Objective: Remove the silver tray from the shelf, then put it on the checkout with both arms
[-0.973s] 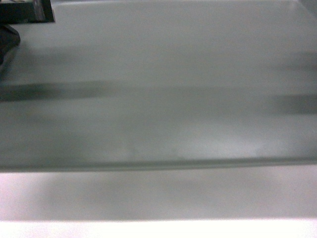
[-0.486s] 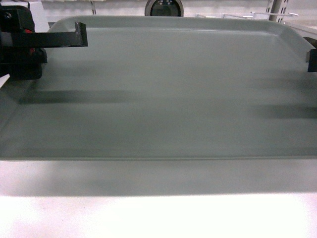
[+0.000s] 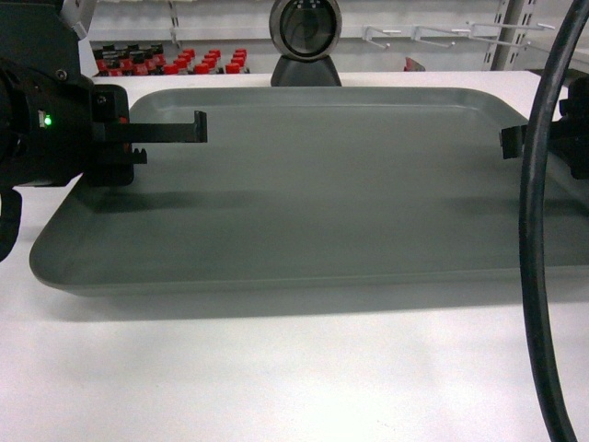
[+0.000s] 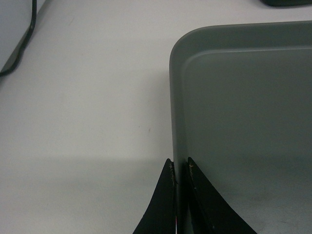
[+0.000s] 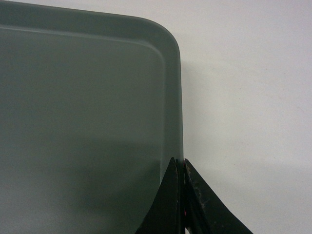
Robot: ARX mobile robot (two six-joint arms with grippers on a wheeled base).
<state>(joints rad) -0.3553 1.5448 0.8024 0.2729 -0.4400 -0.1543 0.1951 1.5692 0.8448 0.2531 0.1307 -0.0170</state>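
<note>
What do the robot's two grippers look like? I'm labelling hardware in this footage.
Both are black. The left gripper has a blocky body with a lit green light, red marks and long flat fingers, tapering in the wrist view. The right gripper is similar; a thick black cable hangs before it.

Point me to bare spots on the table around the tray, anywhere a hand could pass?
Open table in front of the tray, along its near rim. Also bare: left of the tray's left rim in the left wrist view, right of its right rim in the right wrist view. Tight spots: the left gripper and right gripper pinching the side rims, and a black cable hanging at right.
</note>
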